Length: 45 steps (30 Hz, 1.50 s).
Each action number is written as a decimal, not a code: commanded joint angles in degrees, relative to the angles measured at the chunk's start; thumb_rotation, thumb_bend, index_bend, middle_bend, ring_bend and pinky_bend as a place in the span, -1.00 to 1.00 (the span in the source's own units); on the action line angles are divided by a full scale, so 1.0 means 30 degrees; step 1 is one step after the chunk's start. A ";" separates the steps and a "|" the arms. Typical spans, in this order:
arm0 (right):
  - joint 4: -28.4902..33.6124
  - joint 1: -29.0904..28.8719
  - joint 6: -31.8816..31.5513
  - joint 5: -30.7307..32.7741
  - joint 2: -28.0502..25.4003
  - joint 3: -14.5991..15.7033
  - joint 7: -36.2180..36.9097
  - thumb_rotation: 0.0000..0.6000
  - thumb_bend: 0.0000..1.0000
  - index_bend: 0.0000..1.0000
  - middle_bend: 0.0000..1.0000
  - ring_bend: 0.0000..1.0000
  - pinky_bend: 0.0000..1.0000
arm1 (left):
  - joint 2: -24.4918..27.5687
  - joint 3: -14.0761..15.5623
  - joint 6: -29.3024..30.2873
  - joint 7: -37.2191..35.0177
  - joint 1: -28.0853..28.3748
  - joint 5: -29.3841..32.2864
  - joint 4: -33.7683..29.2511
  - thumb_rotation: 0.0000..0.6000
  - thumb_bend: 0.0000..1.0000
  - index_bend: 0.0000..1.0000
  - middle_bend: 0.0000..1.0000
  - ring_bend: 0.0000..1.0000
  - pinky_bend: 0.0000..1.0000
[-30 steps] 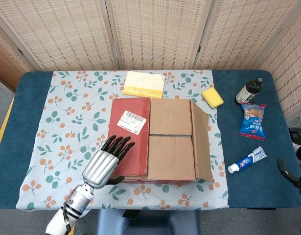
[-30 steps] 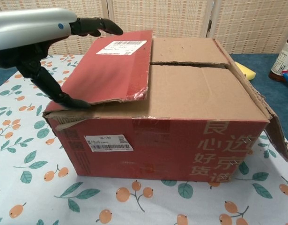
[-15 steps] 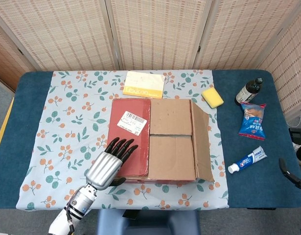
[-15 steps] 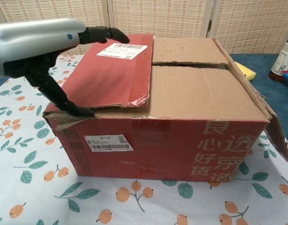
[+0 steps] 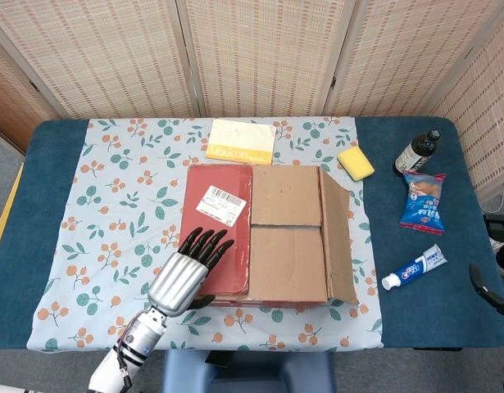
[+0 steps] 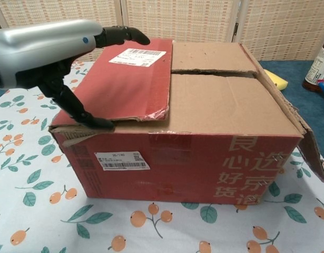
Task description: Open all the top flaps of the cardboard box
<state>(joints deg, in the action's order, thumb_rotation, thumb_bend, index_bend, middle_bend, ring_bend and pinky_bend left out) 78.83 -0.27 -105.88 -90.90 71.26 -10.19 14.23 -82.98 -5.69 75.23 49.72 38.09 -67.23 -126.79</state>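
Cardboard box (image 5: 268, 233) sits mid-table just ahead and to the right of my left hand (image 5: 186, 270), its long side running left to right from the head camera. I can only make out the top from there; the printed front wall shows in the chest view alone.

My left hand is over the box's near-left corner, dark fingers (image 5: 206, 244) stretched out over the red flap (image 5: 217, 225) and its thumb (image 6: 80, 113) hooked at that flap's near edge. The chest view shows the thumb tip touching the torn edge, but I cannot tell whether the flap is truly pinched or only touched. That flap looks a little lifted along its right edge, lying over the brown flaps (image 5: 286, 237) beside it. Whether the fingers press on the flap, I cannot tell.

Right of my hand the two brown inner flaps lie flat and meet in a seam across the box. Further right, the right-side flap (image 5: 338, 233) is folded outward and hangs down; the chest view cuts off its lower end.

My right hand (image 5: 488, 288) barely shows at the far right edge of the head view, only a dark sliver, so its state is unreadable; the chest camera misses it.
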 commanded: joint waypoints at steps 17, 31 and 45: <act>0.0162 0.0135 -0.0010 0.0141 -0.0124 -0.0087 0.0075 1.00 -0.21 -1.00 -1.00 -1.00 -1.00 | -0.1011 0.0803 0.1552 0.0645 -0.0902 -0.3480 0.0985 1.00 -0.53 -1.00 -0.91 -1.00 -1.00; 0.0261 0.0094 0.0233 0.0073 -0.0025 0.0028 -0.0373 1.00 -0.21 -1.00 -1.00 -1.00 -1.00 | -0.1096 0.1275 0.3463 0.2979 -0.2523 -0.7077 0.1382 1.00 -0.53 -1.00 -0.91 -1.00 -1.00; 0.0394 0.0096 0.0449 0.0095 0.0022 0.0114 -0.0792 1.00 -0.21 -1.00 -1.00 -1.00 -1.00 | -0.1417 0.0574 0.5108 0.3280 -0.4283 -0.9082 0.2519 1.00 -0.53 -1.00 -0.91 -1.00 -1.00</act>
<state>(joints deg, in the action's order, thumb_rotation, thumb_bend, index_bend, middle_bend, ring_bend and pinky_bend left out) 80.01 0.01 -104.54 -90.61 71.32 -9.85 11.85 -87.24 -3.76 90.38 59.67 25.45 -94.33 -119.37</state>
